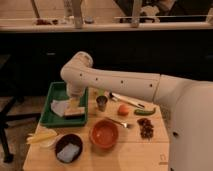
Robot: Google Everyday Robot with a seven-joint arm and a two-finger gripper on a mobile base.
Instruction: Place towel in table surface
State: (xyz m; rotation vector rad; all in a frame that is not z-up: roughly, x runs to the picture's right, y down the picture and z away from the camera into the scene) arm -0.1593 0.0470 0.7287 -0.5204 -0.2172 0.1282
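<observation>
Camera view: located towel (pixel 58 106) inside green tray (pixel 47 119), off table surface (pixel 135 152). Found gripper (pixel 74 102) well above tray beside towel, jaws spread wide, holding nothing. Judged task barely begun: 3 steps outstanding (grasp, transfer, release).

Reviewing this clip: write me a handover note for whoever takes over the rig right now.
Gripper: open, holding nothing, pointing down over the green plastic tray.
Small pale whitish cloth towel lies in that tray, beside a tan rectangular block.
Light wooden table surface: no towel on it.
Done: gripper positioned above the tray.
Left: grasp towel, lift, set it on the wood.
</observation>
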